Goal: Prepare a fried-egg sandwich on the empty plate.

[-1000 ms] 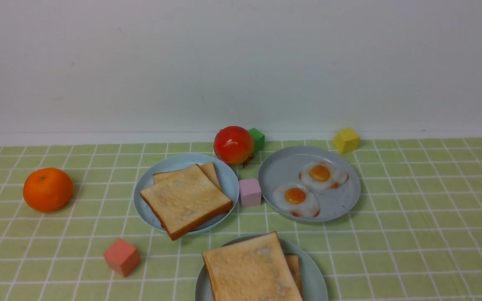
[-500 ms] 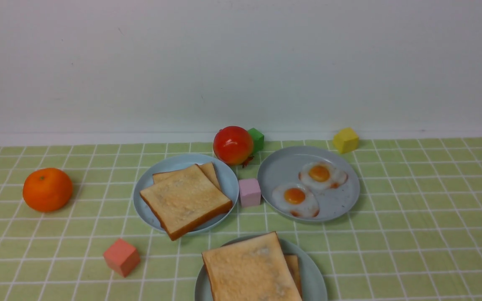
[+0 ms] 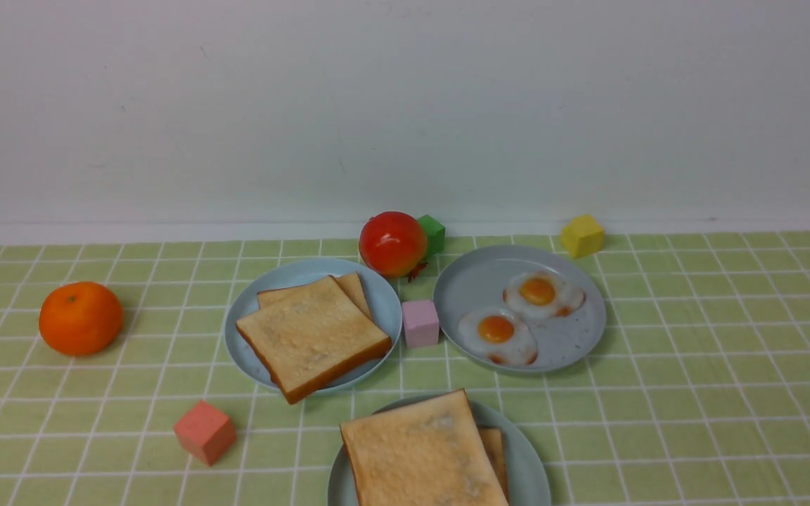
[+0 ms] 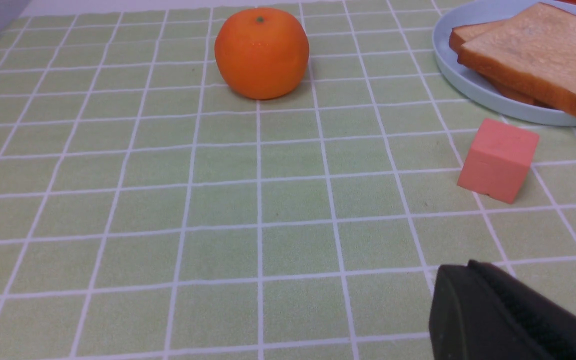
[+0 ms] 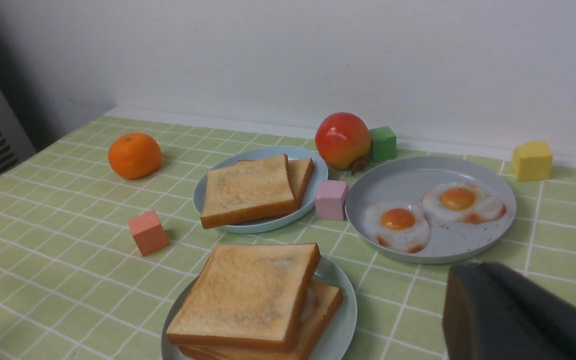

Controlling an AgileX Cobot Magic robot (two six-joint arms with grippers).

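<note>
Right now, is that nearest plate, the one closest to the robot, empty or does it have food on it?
Not empty. The nearest plate carries two stacked toast slices, with a bit of white egg peeking out between them in the right wrist view.

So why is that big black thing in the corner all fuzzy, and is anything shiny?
Right wrist view: the right hand sits too near the lens, so it blurs; the tomato shows a soft gleam. Left wrist view: the left hand blurs likewise. Front view: even light, faint shadows, the orange sharp.
</note>
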